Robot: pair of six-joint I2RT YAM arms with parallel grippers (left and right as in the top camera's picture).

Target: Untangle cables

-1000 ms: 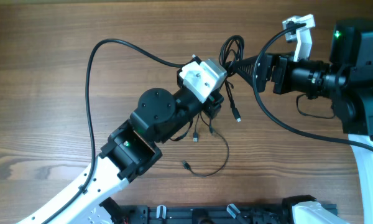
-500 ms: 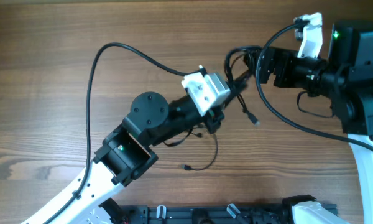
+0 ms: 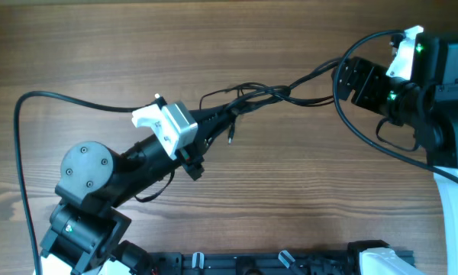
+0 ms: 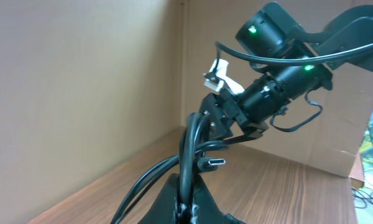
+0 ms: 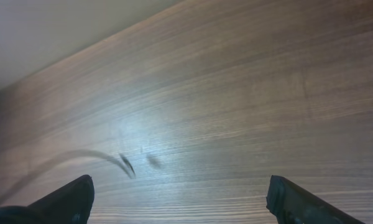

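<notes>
The cables [image 3: 267,95] are several thin black cords stretched in a taut bundle above the wooden table, running between my two grippers. One plug end [image 3: 230,137] hangs loose below the bundle. My left gripper [image 3: 214,116] is shut on the bundle's left end. In the left wrist view the cords [image 4: 189,149] rise from my clamped fingers [image 4: 189,202], with a USB plug [image 4: 211,163] beside them, toward my right gripper [image 4: 227,121]. My right gripper [image 3: 343,76] sits at the bundle's right end. Its fingers [image 5: 180,199] are spread wide with nothing between them; a blurred strand [image 5: 93,155] passes at the left.
The left arm's thick camera cable [image 3: 61,103] loops over the table's left side. The right arm's thick cable [image 3: 359,145] hangs at the right. A black rail [image 3: 290,263] lies along the front edge. A cardboard wall [image 4: 81,93] stands behind the table.
My left gripper has pulled far to the left with the cords, and my right gripper has moved right. The tangle has drawn out into a long line.
</notes>
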